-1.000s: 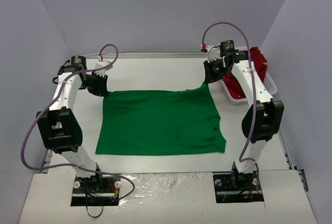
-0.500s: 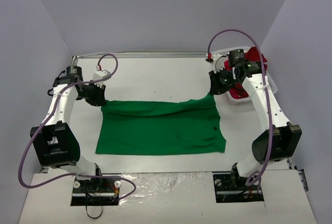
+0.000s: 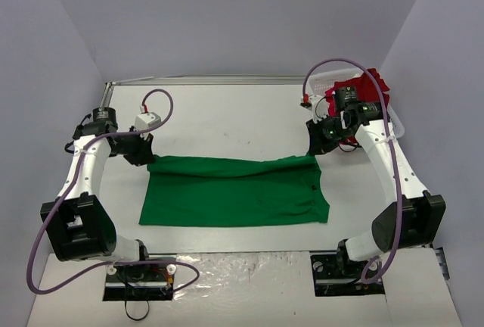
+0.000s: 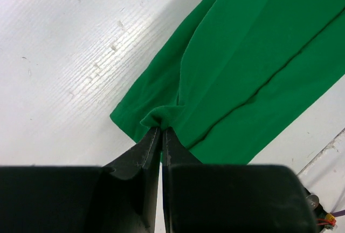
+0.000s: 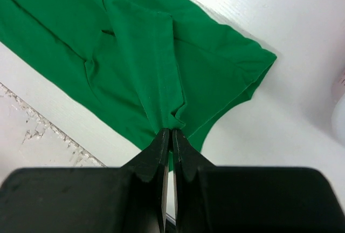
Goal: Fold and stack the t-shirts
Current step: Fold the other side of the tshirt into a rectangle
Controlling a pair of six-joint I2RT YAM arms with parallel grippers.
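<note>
Clamping green t-shirt (image 3: 234,194), both end effectors (image 4: 161,130) (image 5: 172,131) hold it lengthwise left-right, neck maybe rightward.

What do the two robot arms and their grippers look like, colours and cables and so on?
Both the left arm and the right arm have slim white links joined by bulky black joint housings. A purple cable loops loosely along each one. The left gripper and right gripper are matte black, each with two flat, tapering fingers.
</note>
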